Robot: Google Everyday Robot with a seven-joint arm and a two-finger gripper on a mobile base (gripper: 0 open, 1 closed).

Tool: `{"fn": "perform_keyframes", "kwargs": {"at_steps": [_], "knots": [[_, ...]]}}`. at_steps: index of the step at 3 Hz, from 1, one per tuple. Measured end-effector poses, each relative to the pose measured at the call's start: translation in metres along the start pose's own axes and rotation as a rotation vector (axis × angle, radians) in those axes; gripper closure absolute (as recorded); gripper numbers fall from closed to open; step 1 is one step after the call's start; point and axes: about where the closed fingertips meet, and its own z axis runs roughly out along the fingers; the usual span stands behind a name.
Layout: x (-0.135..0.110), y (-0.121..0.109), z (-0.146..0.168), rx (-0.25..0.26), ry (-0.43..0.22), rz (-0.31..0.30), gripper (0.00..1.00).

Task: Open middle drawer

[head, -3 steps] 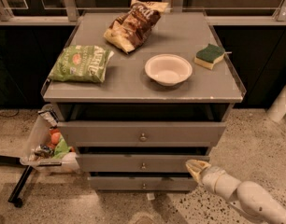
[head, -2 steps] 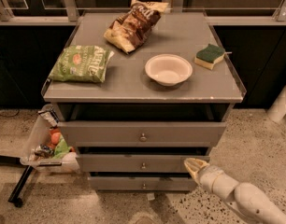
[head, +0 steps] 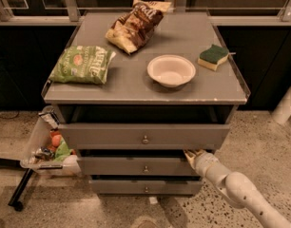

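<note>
A grey cabinet (head: 136,87) has three drawers, each with a small round centre knob. The top drawer (head: 144,136) stands pulled out the most. The middle drawer (head: 140,166) below it is out a little less. The bottom drawer (head: 146,186) sits lowest and least far out. My gripper (head: 192,156) on the white arm (head: 240,194) comes in from the lower right. Its tip is at the right end of the middle drawer's front, just under the top drawer.
On the cabinet top lie a green chip bag (head: 83,64), a brown chip bag (head: 133,25), a white bowl (head: 171,70) and a green-yellow sponge (head: 213,56). A clear bin (head: 43,148) with snacks hangs at the cabinet's left. The floor is speckled.
My gripper has moved slightly up and left, toward the right end of the middle drawer. The drawers have not visibly moved.
</note>
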Motion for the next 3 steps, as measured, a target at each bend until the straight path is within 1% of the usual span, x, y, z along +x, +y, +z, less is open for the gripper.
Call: {"fn": "perform_keyframes", "kwargs": {"at_steps": [1,2,3], "knots": [[0.0,-0.003,0.001,0.004,0.0,0.0,1.0],[0.002,0.004,0.013,-0.018,0.012,-0.021,1.0],[0.005,0.004,0.024,-0.046,0.046,-0.067,1.0]]}}
